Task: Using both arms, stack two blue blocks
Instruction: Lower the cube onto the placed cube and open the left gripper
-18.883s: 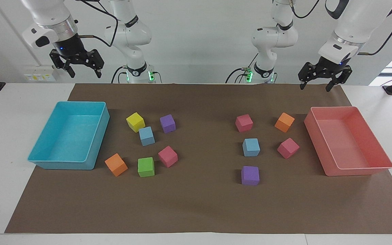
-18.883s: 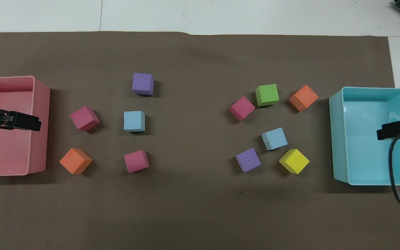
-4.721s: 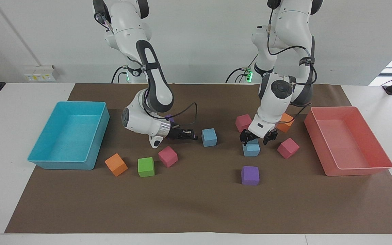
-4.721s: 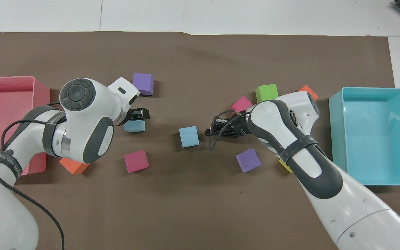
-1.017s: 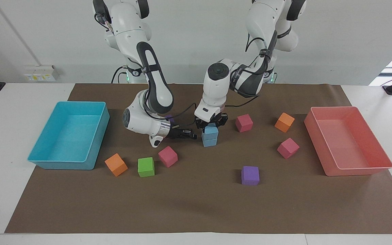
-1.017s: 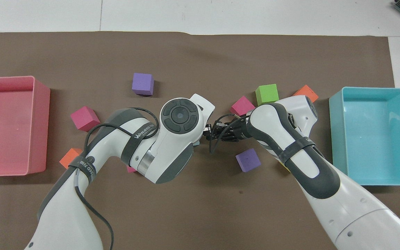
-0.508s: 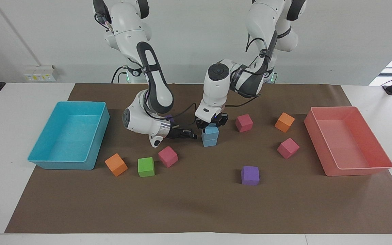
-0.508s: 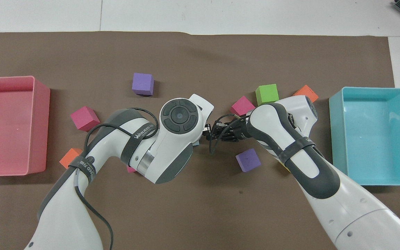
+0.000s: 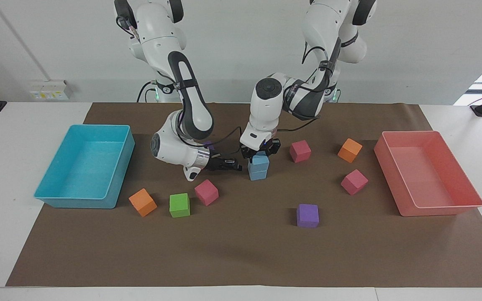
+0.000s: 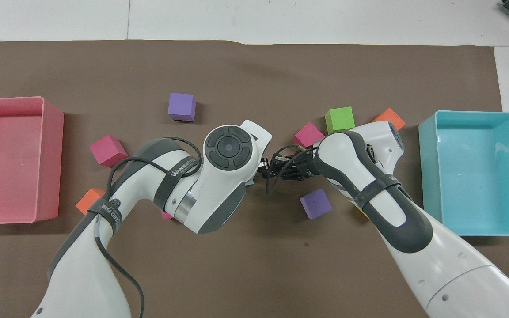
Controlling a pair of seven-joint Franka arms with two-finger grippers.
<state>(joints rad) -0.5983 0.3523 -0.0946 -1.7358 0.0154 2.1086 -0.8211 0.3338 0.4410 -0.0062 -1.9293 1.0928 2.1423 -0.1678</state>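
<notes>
The two blue blocks stand stacked near the middle of the mat, the upper block (image 9: 259,161) on the lower block (image 9: 258,173). My left gripper (image 9: 260,151) hangs straight over the stack, closed on the upper block. My right gripper (image 9: 237,165) lies low and level beside the stack, toward the right arm's end, pointing at it. In the overhead view the left arm's wrist (image 10: 228,148) covers the stack, and the right gripper (image 10: 272,170) shows beside it.
A turquoise tray (image 9: 111,196) stands at the right arm's end and a pink tray (image 9: 442,209) at the left arm's end. Loose cubes lie around: purple (image 9: 307,215), pink (image 9: 354,182), orange (image 9: 349,149), pink (image 9: 300,151), pink (image 9: 206,192), green (image 9: 179,205), orange (image 9: 142,202), purple, yellow.
The blue blocks lay apart at first; the left arm carried one onto the other. In the last second the left gripper has held still. The right arm moved in to the middle earlier and is now still.
</notes>
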